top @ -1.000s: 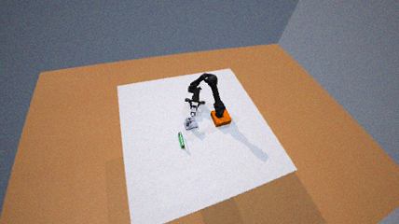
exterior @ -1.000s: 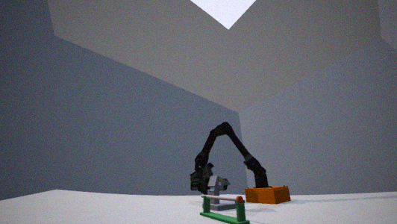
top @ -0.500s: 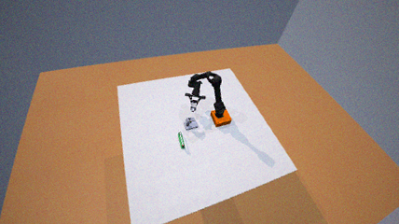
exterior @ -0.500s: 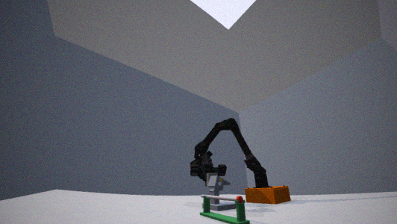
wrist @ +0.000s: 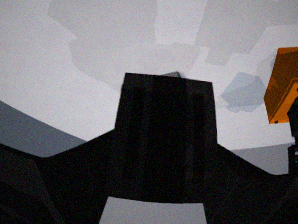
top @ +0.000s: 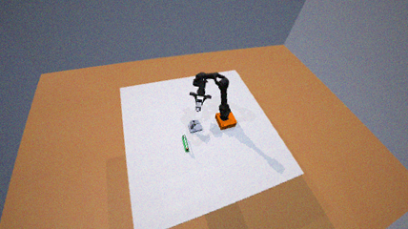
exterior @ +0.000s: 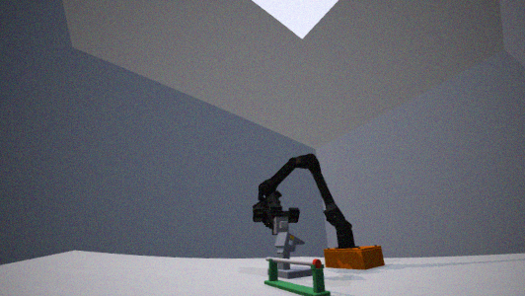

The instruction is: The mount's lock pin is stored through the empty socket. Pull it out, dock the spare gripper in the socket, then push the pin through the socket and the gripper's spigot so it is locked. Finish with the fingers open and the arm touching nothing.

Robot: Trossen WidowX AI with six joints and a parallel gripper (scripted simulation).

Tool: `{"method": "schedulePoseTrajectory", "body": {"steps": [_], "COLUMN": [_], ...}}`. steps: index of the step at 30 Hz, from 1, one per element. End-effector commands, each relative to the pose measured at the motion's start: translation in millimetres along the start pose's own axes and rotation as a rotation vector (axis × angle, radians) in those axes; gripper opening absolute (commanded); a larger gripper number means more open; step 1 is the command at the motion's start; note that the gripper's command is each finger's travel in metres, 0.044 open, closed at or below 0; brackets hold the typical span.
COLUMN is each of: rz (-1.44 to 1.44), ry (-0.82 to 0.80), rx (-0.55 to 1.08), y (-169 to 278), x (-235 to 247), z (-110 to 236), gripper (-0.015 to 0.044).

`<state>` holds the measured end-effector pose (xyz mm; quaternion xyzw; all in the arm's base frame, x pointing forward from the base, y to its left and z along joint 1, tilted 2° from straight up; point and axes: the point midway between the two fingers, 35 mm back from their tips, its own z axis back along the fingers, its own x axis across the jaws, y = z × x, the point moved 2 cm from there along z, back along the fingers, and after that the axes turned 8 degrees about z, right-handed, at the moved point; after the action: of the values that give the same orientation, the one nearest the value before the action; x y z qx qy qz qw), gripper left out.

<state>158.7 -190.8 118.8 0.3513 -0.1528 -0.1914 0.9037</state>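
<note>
My gripper (top: 199, 98) (exterior: 281, 218) is shut on a pale grey piece (top: 199, 104) (exterior: 281, 225), which looks like the spare gripper. It hangs upright in the air, with a gap below it to the grey mount (top: 195, 127) (exterior: 298, 272) in the top view. In the exterior view it shows just above the mount's tilted head. The lock pin (exterior: 293, 261), a pale rod with a red head, lies level across the two posts of the green rack (top: 183, 138) (exterior: 296, 287). In the wrist view the dark gripper parts hide the grip, and I cannot make out the socket.
The orange arm base (top: 225, 120) (exterior: 352, 258) (wrist: 280, 90) stands right of the mount. The green rack is on the other side of the mount from my arm, towards the front. All stand on the white mat (top: 154, 189), on a brown table (top: 64, 143).
</note>
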Motion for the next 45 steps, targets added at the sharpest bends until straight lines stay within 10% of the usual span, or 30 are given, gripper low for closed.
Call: {"method": "schedulePoseTrajectory", "body": {"steps": [1, 45], "rz": [-0.003, 0.84], "ry": [-0.001, 0.067], "rx": [0.004, -0.388], "y": [0, 65], "x": [0, -7], "z": [0, -35], "gripper": [0.0, 0.0]}}
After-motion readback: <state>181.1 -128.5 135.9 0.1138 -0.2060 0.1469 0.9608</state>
